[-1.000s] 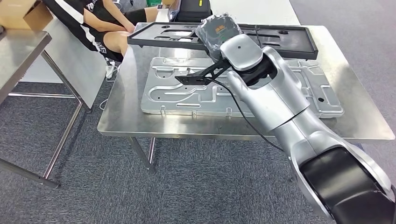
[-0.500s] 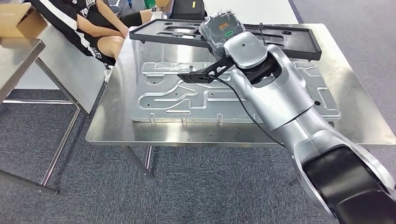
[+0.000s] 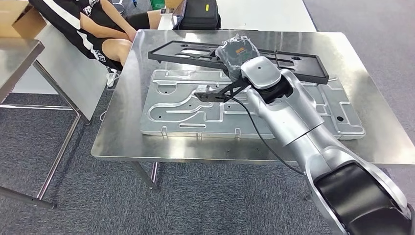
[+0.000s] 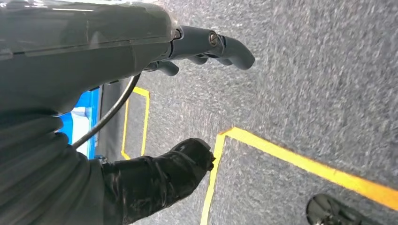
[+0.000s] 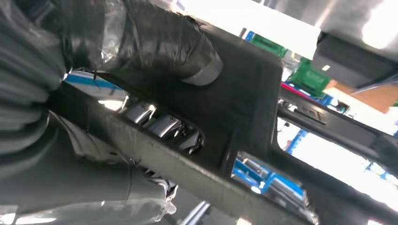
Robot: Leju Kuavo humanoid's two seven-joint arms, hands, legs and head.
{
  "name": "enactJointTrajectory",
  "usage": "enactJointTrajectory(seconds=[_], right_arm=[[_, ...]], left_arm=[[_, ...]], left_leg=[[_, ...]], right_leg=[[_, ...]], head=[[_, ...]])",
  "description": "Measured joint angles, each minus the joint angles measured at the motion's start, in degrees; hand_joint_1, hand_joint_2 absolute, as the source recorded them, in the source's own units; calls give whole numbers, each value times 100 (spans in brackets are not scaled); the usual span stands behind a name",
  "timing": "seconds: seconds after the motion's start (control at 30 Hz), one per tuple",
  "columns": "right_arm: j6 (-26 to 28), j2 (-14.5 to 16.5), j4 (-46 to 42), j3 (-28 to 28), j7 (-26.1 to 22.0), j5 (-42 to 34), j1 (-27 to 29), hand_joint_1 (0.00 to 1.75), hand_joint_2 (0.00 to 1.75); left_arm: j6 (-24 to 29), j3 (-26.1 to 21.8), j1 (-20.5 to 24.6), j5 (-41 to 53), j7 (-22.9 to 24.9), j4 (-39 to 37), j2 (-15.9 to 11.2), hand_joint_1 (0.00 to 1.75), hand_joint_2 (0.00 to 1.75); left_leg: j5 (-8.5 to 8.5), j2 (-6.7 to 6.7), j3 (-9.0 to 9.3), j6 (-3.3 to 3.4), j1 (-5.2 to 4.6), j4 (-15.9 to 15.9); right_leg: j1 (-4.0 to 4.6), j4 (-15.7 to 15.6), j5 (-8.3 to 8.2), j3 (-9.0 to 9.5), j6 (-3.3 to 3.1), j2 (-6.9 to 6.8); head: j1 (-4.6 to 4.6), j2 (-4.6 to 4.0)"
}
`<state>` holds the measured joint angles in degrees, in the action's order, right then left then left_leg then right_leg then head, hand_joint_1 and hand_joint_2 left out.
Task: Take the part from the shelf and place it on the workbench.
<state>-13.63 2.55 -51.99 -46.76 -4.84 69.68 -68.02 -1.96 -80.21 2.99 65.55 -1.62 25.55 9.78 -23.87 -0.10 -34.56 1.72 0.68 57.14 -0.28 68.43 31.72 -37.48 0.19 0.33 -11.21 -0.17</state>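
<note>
In the head view my right hand, wrapped in clear plastic, grips a long black frame part near its middle. The part lies level across the far half of the steel workbench, along the far edge of a large silver stamped plate. Whether it touches the plate I cannot tell. In the right wrist view the thumb presses on the black part and fingers show through a slot in it. My left hand hangs over the carpet holding nothing, fingers and thumb apart.
A person in black and white clothes sits at the workbench's far left corner. A black bag stands beyond the far edge. A second steel table with a cardboard box is at the left. Yellow tape lines mark the floor.
The whole picture has shifted, so the camera moved. Relative to the workbench, the black part in my right hand has come in from the far edge and lies closer over the silver plate.
</note>
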Motion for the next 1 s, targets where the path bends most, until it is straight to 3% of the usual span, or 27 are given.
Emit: enactJointTrajectory(seconds=[0.07, 0.1, 0.17, 0.23, 0.27, 0.4, 0.47, 0.53, 0.57, 0.6, 0.63, 0.7, 0.73, 0.8, 0.9, 0.97, 1.0], right_arm=[[33, -37, 68, 9, -33, 0, 83, 175, 175], [39, -53, 100, 11, -49, 0, 133, 175, 175], [43, -68, 148, 17, -62, 0, 195, 175, 175], [58, -79, 177, 22, -61, 0, 203, 175, 175], [67, -83, 186, 24, -62, -1, 206, 175, 175], [77, -92, 221, 31, -58, -2, 224, 175, 175], [81, -89, 223, 35, -57, -2, 219, 175, 175], [72, -88, 230, 35, -59, -2, 228, 175, 175], [66, -89, 235, 35, -60, -2, 244, 175, 175], [61, -89, 242, 35, -60, -2, 263, 175, 175], [61, -89, 247, 35, -60, -2, 279, 175, 175], [64, -89, 254, 37, -60, -2, 294, 175, 175], [67, -90, 259, 38, -59, -2, 288, 175, 175], [73, -90, 277, 44, -59, 0, 279, 175, 175], [84, -89, 305, 67, -63, 3, 291, 175, 175], [105, -89, 324, 81, -65, 10, 288, 175, 175], [121, -91, 344, 86, -71, 14, 289, 131, 131]], left_arm=[[-3, 0, 1, 18, -3, 31, 7, 0, 175], [-5, 0, 1, 27, -4, 41, 14, 0, 175], [-12, 0, -1, 42, -5, 55, 34, 0, 175], [-14, -1, -9, 44, -5, 68, 45, 0, 175], [-15, -1, -10, 45, -5, 79, 49, 0, 175], [-15, 0, 8, 45, -8, 116, 53, 0, 175], [-15, 0, 7, 46, -10, 137, 55, 0, 175], [-17, 0, 3, 47, -10, 143, 63, 0, 175], [-17, 0, 4, 51, -9, 144, 66, 0, 175], [-18, 0, 3, 60, -9, 145, 68, 0, 175], [-18, 0, 0, 72, -10, 148, 69, 0, 175], [-18, -1, -15, 92, -16, 161, 69, 0, 175], [-18, -1, -23, 97, -19, 169, 70, 0, 175], [-18, -1, -17, 102, -22, 180, 72, 0, 175], [-18, -1, 4, 111, -34, 188, 76, 0, 175], [-17, -5, 6, 99, -46, 191, 79, 0, 175], [-17, -10, 5, 92, -64, 191, 80, 0, 175]], left_leg=[[-52, -7, 46, 19, -4, 9], [-85, -16, 78, 16, -3, 18], [-176, -30, 157, -4, -3, 62], [-274, -30, 202, -52, -20, 121], [-304, -29, 206, -79, -27, 138], [-388, -27, 223, -194, -31, 151], [-603, -23, 49, -246, -20, 572], [-870, -21, -367, -282, -5, 1329], [-914, -21, -563, -290, 0, 1612], [-849, -20, -679, -291, 1, 1709], [-668, -20, -685, -282, 1, 1580], [-156, -22, -433, -232, -4, 846], [14, -23, -294, -202, -20, 503], [58, -25, -152, -146, -53, 174], [15, -23, -91, -76, -39, 69], [12, -11, -20, -21, -10, 8], [0, -7, 0, 2, -14, 1]], right_leg=[[-16, 633, 121, -435, 25, -2], [-25, 674, 19, -531, 30, -2], [-40, 98, -469, -383, 19, -6], [-29, -578, -782, -100, -12, -9], [-17, -749, -810, -19, -29, -9], [-18, -873, -741, 90, -141, -2], [-43, -930, -719, 181, -200, -5], [-33, -936, -673, 238, -235, -5], [-25, -936, -648, 262, -241, -4], [-19, -935, -621, 292, -242, -2], [-14, -934, -590, 332, -239, 1], [-8, -935, -519, 426, -226, 6], [-1, -932, -490, 455, -210, 10], [6, -932, -459, 455, -165, 15], [12, -919, -412, 447, -77, 11], [10, -583, -229, 296, -29, 3], [1, -230, -83, 111, -13, 0]], head=[[0, 0], [0, 0], [0, 0], [-1, 0], [-2, 0], [-4, 0], [-5, 0], [-5, 0], [-4, 0], [-4, 0], [-4, 0], [-4, 0], [-4, 0], [-4, 0], [-4, 0], [-4, 0], [-4, 0]])
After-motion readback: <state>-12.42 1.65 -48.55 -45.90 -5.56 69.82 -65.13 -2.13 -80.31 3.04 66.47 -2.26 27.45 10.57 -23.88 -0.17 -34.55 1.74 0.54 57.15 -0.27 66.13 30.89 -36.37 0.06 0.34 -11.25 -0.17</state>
